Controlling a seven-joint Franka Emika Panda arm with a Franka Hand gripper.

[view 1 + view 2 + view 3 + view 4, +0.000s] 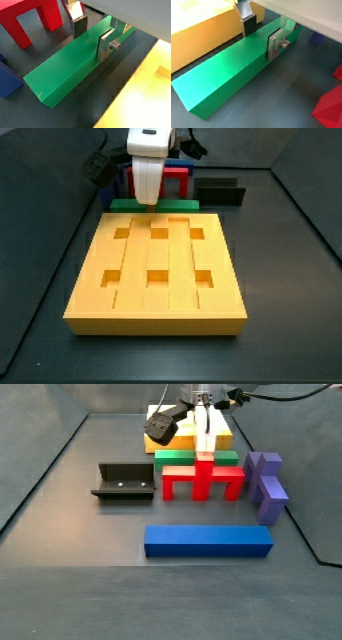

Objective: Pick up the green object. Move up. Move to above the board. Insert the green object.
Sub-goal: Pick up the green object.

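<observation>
- The scene is a dark grey floor (80, 574) with dark walls around it, seen in both side views.
- A large, thick yellow-orange rectangular board (158, 268) with long grooves and six square holes fills the middle of a side view; in the other side view only a small part of it (225, 436) shows at the top centre, behind the gripper.
- The long, flat, bright-green rectangular bar (70, 62) lies on the floor just beside the far edge of the board; in a side view it shows as a green strip (174, 202) above the board.
- The gripper (261, 34) of the white arm is down at the green bar; in both wrist views its flat silver fingers (106, 44) stand on the two long sides of the bar, so the jaws are narrow around it. I cannot tell if the pads already press it.
- A red pronged piece (202, 480) stands just in front of the green bar in the centre of a side view.
- A blue-purple block (266, 484) is at the right of it.
- A long blue bar (209, 540) lies lower in the frame, well apart from the red piece.
- The dark L-shaped fixture (123, 484) stands at the left.
- The same dark fixture (219, 190) is at the upper right of the other side view, behind the board.
</observation>
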